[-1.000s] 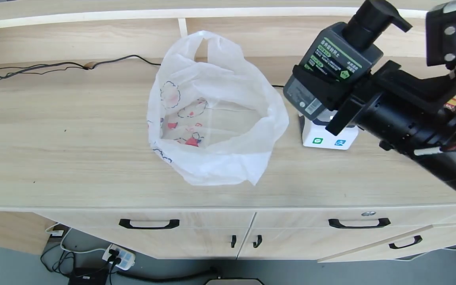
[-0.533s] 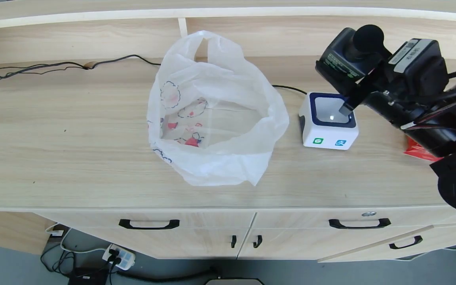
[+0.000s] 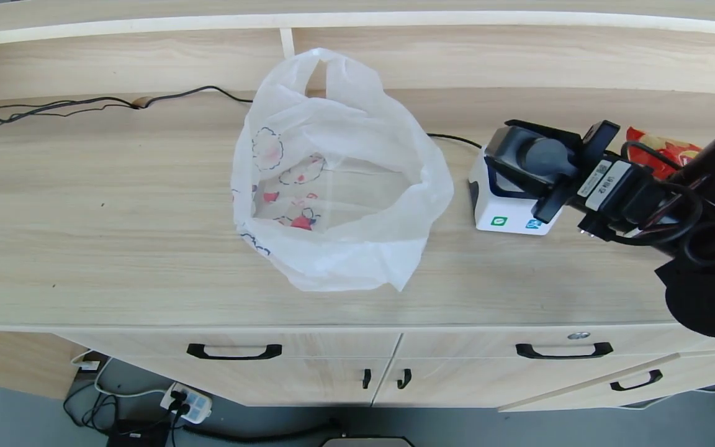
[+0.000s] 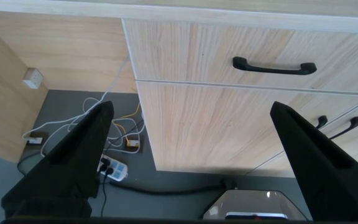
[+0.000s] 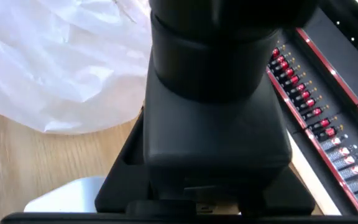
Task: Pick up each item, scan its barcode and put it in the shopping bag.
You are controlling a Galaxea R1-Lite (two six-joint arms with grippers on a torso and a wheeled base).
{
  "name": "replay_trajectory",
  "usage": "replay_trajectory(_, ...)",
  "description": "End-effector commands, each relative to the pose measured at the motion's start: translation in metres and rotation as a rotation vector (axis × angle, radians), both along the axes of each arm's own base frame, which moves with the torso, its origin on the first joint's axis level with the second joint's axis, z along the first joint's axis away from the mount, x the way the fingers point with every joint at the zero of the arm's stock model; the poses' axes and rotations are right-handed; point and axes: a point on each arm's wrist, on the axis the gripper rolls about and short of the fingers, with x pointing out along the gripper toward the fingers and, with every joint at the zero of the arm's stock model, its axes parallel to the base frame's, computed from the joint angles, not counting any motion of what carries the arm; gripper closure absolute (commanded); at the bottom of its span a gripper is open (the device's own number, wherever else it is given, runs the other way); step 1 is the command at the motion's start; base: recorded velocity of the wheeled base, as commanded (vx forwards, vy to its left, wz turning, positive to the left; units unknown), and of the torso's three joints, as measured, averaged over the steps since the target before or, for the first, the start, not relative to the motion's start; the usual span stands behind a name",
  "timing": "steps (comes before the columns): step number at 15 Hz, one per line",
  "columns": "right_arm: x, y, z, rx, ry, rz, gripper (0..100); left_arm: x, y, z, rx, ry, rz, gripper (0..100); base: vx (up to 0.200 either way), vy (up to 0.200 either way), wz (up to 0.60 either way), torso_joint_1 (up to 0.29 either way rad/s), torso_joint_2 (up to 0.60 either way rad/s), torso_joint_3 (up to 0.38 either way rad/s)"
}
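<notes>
Light wood worktop before me. Along its back, a raised ledge with one upright divider. On the worktop's far left part, black cables trailing toward its middle. Under its front edge, two drawers with black bar handles; the right one bears a small round lock. Below these, two cabinet doors with short black handles. On the grey floor beneath the worktop, a white power strip with loose leads.

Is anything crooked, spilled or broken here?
The lower right drawer front slants against the other fronts, as if ajar. Nothing looks spilled: the shopping bag stands open, and the dark bottle is held over the scanner.
</notes>
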Motion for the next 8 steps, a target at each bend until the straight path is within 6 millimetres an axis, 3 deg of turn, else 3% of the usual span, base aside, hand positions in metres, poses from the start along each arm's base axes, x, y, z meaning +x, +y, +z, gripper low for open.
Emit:
replay_trajectory(1, 0.008, -0.007, 0.001, 0.006, 0.001, -0.017, 100, 0.000, 0.000, 0.000, 0.001, 0.000, 0.000, 0, 0.000, 0.000, 0.00, 0.000, 0.00, 0.000)
replay_trajectory(4, 0.013, -0.022, 0.008, -0.005, -0.026, -0.026, 100, 0.000, 0.000, 0.000, 0.016, 0.000, 0.000, 0, 0.000, 0.000, 0.00, 0.000, 0.00, 0.000)
replay_trajectory(8, 0.008, 0.004, 0.015, 0.042, -0.029, -0.006, 100, 0.000, 0.000, 0.000, 0.015, -0.001, 0.000, 0, 0.000, 0.000, 0.00, 0.000, 0.00, 0.000)
